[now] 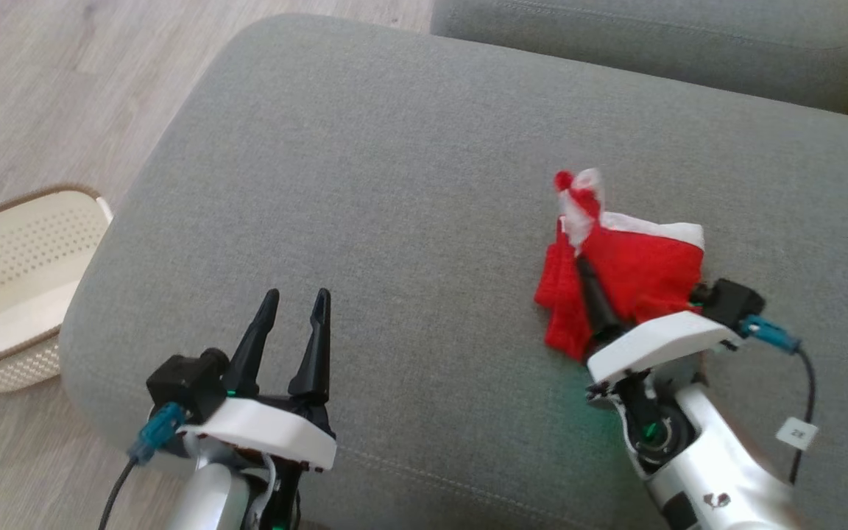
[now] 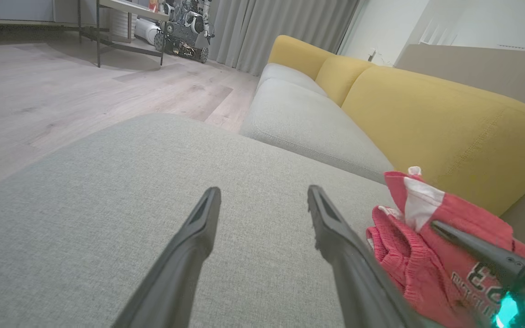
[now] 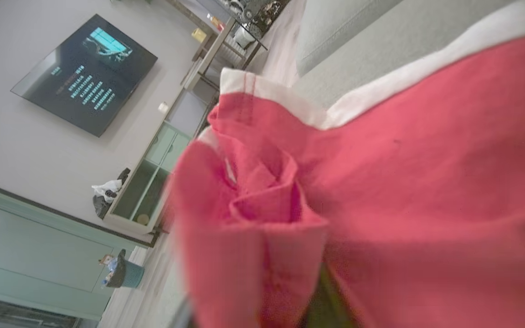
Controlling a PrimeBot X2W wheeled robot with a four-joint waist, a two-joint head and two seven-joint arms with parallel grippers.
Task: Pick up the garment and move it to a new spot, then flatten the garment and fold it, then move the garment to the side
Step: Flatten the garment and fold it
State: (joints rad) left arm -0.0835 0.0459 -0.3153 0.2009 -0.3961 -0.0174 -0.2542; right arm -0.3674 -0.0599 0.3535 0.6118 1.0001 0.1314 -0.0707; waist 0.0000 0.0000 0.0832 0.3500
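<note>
Grey sofa seat (image 1: pixel 394 184), yellow backrest (image 2: pixel 449 123), pale wood floor (image 1: pixel 41 88), white basket (image 1: pixel 12 287), wall-mounted television (image 3: pixel 84 73)

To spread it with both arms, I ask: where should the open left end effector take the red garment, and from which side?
Probably best to grip the raised white-trimmed corner of the red garment, coming from the robot's left over the bare cushion: it stands up free, and the right end effector clamps the near part.

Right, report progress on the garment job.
Done: the right end effector is shut on the red garment, which lies mostly folded on the grey sofa cushion. In hand: the folding. Left: moving aside; the left end effector is open.
</note>
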